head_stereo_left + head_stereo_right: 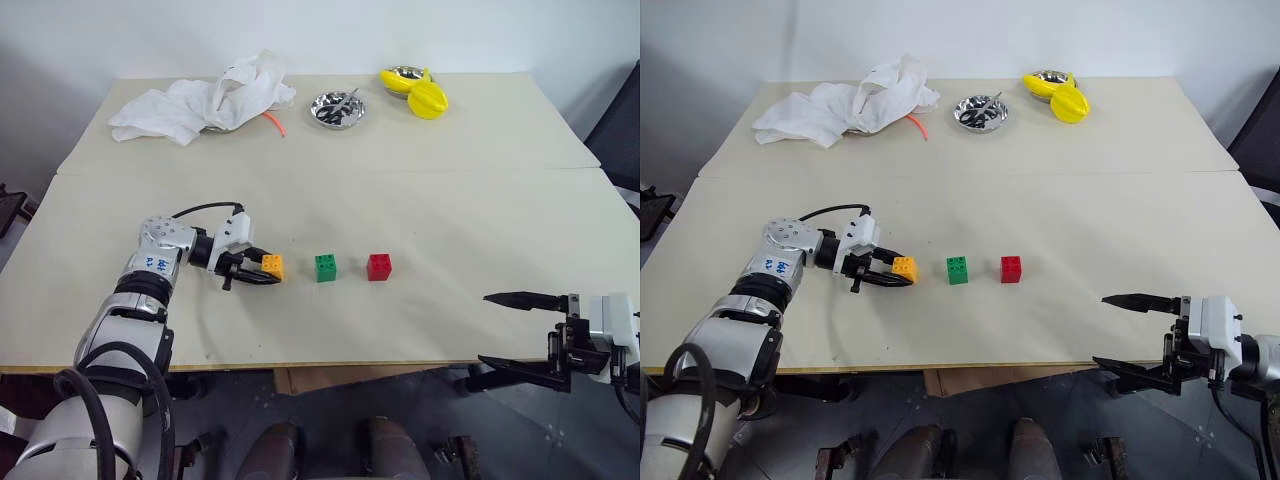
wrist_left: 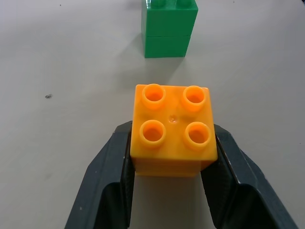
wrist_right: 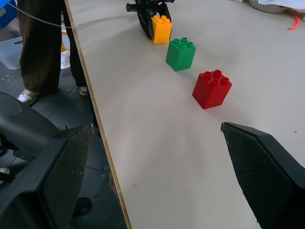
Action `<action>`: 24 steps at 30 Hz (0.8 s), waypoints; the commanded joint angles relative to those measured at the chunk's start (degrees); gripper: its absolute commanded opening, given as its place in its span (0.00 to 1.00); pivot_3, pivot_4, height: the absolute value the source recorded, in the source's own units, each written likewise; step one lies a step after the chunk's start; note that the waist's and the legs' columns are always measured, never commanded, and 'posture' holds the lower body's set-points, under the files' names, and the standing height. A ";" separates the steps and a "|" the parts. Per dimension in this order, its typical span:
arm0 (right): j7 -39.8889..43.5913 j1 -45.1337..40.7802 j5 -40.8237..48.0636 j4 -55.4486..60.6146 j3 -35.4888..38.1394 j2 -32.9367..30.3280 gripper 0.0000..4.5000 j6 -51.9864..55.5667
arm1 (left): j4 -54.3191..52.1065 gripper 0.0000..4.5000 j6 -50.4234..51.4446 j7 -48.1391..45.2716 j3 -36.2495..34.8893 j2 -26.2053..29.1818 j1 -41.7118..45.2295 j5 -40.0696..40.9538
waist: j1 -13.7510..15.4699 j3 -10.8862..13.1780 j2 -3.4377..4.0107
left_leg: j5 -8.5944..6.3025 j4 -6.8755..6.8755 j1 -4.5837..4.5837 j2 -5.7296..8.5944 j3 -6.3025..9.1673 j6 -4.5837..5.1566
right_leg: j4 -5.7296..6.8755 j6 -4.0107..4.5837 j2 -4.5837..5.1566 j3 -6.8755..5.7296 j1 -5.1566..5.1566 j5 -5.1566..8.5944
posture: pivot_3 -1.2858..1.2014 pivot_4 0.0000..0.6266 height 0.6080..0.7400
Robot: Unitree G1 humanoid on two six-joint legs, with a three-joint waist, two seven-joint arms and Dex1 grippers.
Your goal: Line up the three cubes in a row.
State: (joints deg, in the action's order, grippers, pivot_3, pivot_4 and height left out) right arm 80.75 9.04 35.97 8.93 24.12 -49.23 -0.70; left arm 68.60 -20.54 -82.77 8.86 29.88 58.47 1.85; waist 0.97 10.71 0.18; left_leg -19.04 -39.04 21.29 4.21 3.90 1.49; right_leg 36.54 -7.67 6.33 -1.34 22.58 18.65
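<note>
Three studded cubes stand in a row on the beige table point(image 1: 450, 220): orange-yellow point(image 1: 272, 266) on the left, green point(image 1: 326, 267) in the middle, red point(image 1: 379, 266) on the right. My left gripper point(image 1: 266, 270) is shut on the orange-yellow cube point(image 2: 171, 129), which rests on the table with a black finger point(image 2: 114, 162) pressed against each side. The green cube point(image 2: 169, 28) sits just beyond it. Off the table's front right edge, my right gripper point(image 1: 485, 330) hangs wide open and holds nothing. Its wrist view shows the red cube point(image 3: 211, 88) nearest, then the green point(image 3: 181, 53).
At the back of the table lie a crumpled white cloth point(image 1: 205, 100), a metal dish point(image 1: 337, 109) and yellow fruit shapes point(image 1: 427, 98) by a second dish. A person's legs point(image 3: 43, 47) stand beside the table's left end. A dark chair point(image 1: 620, 130) is at the right.
</note>
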 commanded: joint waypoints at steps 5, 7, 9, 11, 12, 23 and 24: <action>-0.74 -1.45 0.46 1.14 0.25 0.50 1.00 -0.01 | 1.03 0.76 -1.13 1.96 -2.43 2.07 0.56 -1.37 | 0.30 0.00 0.00 | 0.00 0.00 0.02 0.02 0.00 0.00 | 0.02 0.00 0.01 -0.01 0.02 0.00 | 0.52 0.24 1.00; -0.86 -1.18 0.23 1.63 -0.26 0.86 1.00 -0.13 | 0.55 0.89 -2.51 2.27 -3.19 2.40 0.30 -1.14 | 0.40 0.02 -0.04 | 0.00 -0.02 0.03 0.03 0.00 0.00 | 0.02 0.00 0.01 -0.01 0.02 0.00 | 0.52 0.24 1.00; -1.06 -1.24 0.17 2.16 -0.83 1.12 1.00 -0.01 | -0.72 0.99 -3.15 0.70 -4.35 3.77 -0.67 -0.01 | 0.44 0.03 -0.05 | 0.00 -0.03 0.05 0.04 0.02 0.00 | 0.01 0.00 0.03 -0.02 0.02 0.00 | 0.52 0.24 1.00; -1.26 -1.90 0.05 1.88 -1.28 1.12 1.00 0.01 | -2.41 0.99 -2.87 -1.50 -5.89 5.59 -2.27 1.47 | 0.40 0.03 -0.05 | 0.00 -0.02 0.06 0.03 0.02 0.00 | 0.02 0.00 0.05 -0.02 0.05 0.00 | 0.52 0.24 1.00; -1.32 -2.33 -0.07 1.49 -1.50 1.14 1.00 -0.07 | -3.57 0.99 -2.94 -2.63 -6.64 6.71 -3.53 2.13 | 0.28 0.03 -0.05 | 0.00 -0.02 0.07 0.03 0.02 0.00 | 0.03 0.00 0.06 -0.02 0.06 0.00 | 0.52 0.24 1.00; 0.91 -7.97 -1.17 -5.85 -4.26 1.94 1.00 -2.59 | -36.90 0.99 1.72 -0.37 -21.06 17.54 -36.17 16.21 | -0.88 0.03 -0.04 | -0.02 0.07 0.07 -0.02 0.15 0.01 | -0.03 0.03 0.20 0.41 0.03 0.01 | 0.52 0.24 1.00; 1.62 -9.55 -1.52 -7.95 -4.74 2.01 1.00 -3.18 | -39.73 0.99 1.93 1.13 -22.68 18.06 -40.12 16.64 | -0.90 0.02 -0.02 | -0.02 0.07 0.05 -0.02 0.16 0.01 | -0.10 0.03 0.21 0.42 -0.01 0.01 | 0.52 0.24 1.00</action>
State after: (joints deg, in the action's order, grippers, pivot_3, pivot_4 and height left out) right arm 81.09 1.23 34.28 2.94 19.31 -47.39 -2.27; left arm 34.49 -18.80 -84.00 -10.65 46.54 22.10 16.27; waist 0.07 10.73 0.16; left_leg -19.07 -38.98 21.32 4.20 4.05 1.51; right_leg 36.43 -7.64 6.55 -0.90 22.56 18.66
